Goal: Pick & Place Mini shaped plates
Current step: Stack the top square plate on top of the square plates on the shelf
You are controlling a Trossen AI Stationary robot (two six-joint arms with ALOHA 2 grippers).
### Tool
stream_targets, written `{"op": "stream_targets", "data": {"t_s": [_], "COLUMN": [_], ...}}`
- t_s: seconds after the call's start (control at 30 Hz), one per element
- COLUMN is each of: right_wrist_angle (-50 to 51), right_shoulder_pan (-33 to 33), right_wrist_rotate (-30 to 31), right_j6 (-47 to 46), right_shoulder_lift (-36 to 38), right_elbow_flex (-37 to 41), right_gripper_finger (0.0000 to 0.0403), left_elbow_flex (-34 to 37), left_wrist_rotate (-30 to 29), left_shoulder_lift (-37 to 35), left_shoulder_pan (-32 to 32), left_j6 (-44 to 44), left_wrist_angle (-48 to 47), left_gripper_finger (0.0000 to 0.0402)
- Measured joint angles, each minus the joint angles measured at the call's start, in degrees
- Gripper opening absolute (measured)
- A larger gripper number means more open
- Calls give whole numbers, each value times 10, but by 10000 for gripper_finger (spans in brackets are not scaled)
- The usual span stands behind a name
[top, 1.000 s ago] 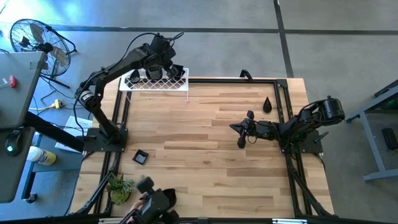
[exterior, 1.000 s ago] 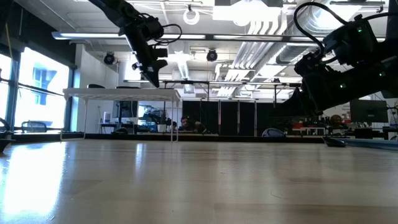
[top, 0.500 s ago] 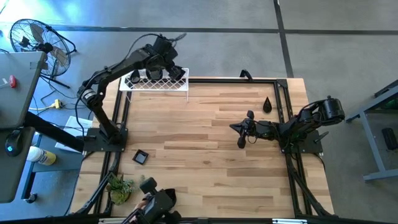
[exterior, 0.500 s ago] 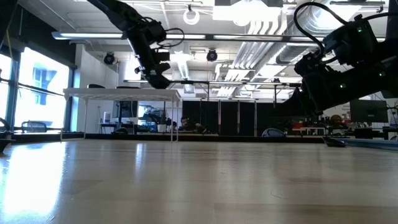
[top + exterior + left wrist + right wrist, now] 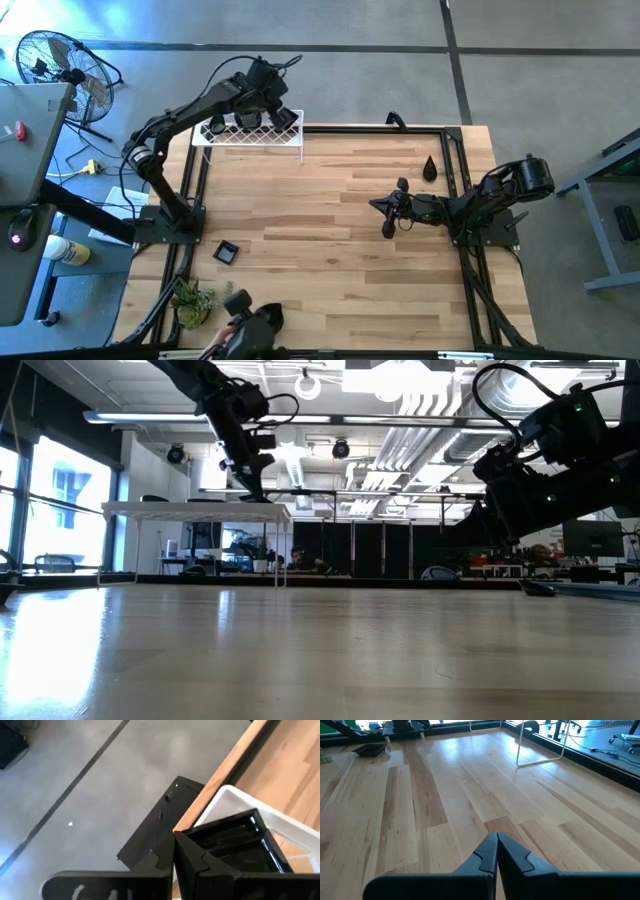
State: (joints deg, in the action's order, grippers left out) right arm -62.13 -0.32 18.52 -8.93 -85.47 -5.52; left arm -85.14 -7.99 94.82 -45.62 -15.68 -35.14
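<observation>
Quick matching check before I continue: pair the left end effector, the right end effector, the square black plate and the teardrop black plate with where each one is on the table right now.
Things:
1. left end effector
2. right end effector
3. square black plate
4. teardrop black plate

Places:
A. on the wood near the left arm's base
B. over the white rack at the table's far edge
C. by the right-hand frame rail, far side
D. low over the table's middle, shut

Pairs: 1-B, 2-D, 3-A, 4-C

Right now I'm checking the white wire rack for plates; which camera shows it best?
The high view: the whole rack shows, plates on it. Left wrist view gives only a corner with one square plate. Low view shows it edge-on; right wrist view only its legs.
</observation>
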Motion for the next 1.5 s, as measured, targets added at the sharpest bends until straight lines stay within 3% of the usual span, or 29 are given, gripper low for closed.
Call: {"op": "stream_targets", "data": {"t_s": [0.3,0.73,0.93,1.23,1.37,1.5], "right_wrist_angle": [0,0,0,-3,-4,-5], "right_shoulder_pan": [0,0,0,0,0,0], "right_wrist_rotate": [0,0,0,0,0,0], "right_j6": [0,2,2,2,2,2], "right_shoulder_lift": [0,0,0,0,0,0], "right_elbow_flex": [0,0,0,0,0,0], "right_gripper_finger": [2,3,4,2,4,6], "left_elbow_flex": [0,0,0,0,0,0], "left_wrist_rotate": [58,76,-31,-43,-63,-73], "left_shoulder_lift": [-21,-45,-47,-46,-46,-46], "left_shoulder_pan": [11,30,57,109,108,108], "left_j6": [-50,-97,-127,-210,-228,-236], "left_wrist_angle": [-74,-123,-141,-165,-162,-154], "left_gripper_finger": [0,1,16,125,136,123]}}
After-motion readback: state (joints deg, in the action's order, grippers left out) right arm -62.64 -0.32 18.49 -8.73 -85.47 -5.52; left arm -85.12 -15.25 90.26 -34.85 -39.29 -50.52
